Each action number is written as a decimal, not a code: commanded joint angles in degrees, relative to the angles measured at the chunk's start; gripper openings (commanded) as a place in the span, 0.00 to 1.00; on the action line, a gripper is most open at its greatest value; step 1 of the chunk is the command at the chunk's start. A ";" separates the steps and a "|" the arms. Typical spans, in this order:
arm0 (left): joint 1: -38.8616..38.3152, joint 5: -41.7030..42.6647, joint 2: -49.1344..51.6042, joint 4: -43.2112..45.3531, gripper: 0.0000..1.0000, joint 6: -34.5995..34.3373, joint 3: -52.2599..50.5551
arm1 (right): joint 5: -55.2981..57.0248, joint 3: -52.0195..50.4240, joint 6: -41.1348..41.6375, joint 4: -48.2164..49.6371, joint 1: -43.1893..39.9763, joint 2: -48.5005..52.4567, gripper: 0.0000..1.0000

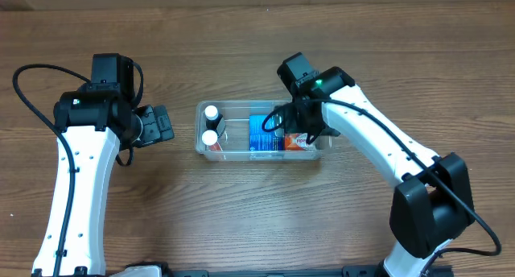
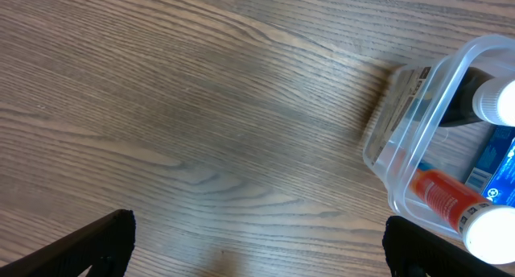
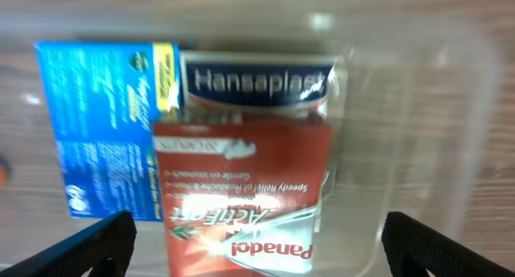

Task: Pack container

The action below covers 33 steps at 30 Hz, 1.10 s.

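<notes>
Packing looks nearly done. The clear container [image 1: 198,132] sits on the table [image 1: 378,51] between the arms. It holds two white-capped bottles [image 1: 211,113], a blue box [image 3: 96,124], a Hansaplast box [image 3: 257,82] and a Panadol box [image 3: 241,196]. The right gripper [image 3: 257,229] hangs open above its right end. The left gripper [image 2: 257,237] is open and empty beside its left end.

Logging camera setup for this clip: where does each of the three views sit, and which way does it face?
Overhead: above the wooden table, facing straight down; the left arm and right arm flank the clear plastic rectangular container.
Left wrist: behind the left gripper, facing down at bare wood; dark fingertips at bottom corners.
Right wrist: behind the right gripper, facing down into the container at the red Panadol box.
Shared: the container appears in all three.
</notes>
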 commanded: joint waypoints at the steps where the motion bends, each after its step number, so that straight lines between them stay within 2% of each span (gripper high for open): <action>1: 0.20 0.48 0.00 0.39 1.00 1.07 -0.17 | 3.30 6.64 2.62 1.22 -3.82 -8.02 1.00; 4: 0.17 0.26 0.00 2.93 1.00 1.62 -0.17 | 2.29 7.10 3.41 2.38 -12.00 -12.72 1.00; 7: 0.20 0.28 0.00 7.67 1.00 2.25 -0.17 | -1.36 6.27 -2.82 1.07 -23.19 -12.98 1.00; 11: 0.20 0.46 0.00 8.92 1.00 1.60 -0.15 | -2.01 5.49 -5.29 -1.40 -29.75 -13.09 1.00; 14: 0.09 2.23 -0.55 7.52 1.00 5.27 -0.15 | -3.78 5.44 -8.68 -3.41 -30.45 -14.51 1.00; 17: -0.26 2.36 -3.63 7.04 1.00 5.81 -0.74 | -3.78 3.61 -9.14 -2.95 -29.49 -18.45 1.00; 22: -2.43 2.36 -19.08 9.94 1.00 5.79 -9.51 | -3.80 -11.98 -9.62 5.42 -27.06 -36.72 1.00; 23: -2.82 2.36 -26.95 11.21 1.00 5.79 -14.91 | -3.80 -20.02 -9.97 8.22 -25.86 -44.09 1.00; 27: -2.82 2.19 -45.11 12.94 1.00 3.39 -25.31 | -4.22 -37.90 -7.21 11.13 -22.73 -61.55 1.00; 30: -2.82 3.72 -51.87 12.61 1.00 1.90 -27.30 | -4.24 -42.07 -3.76 7.63 -22.75 -68.26 1.00; 33: -2.82 3.67 -53.37 12.07 1.00 1.92 -27.30 | -4.22 -42.14 -3.23 4.22 -22.75 -69.51 1.00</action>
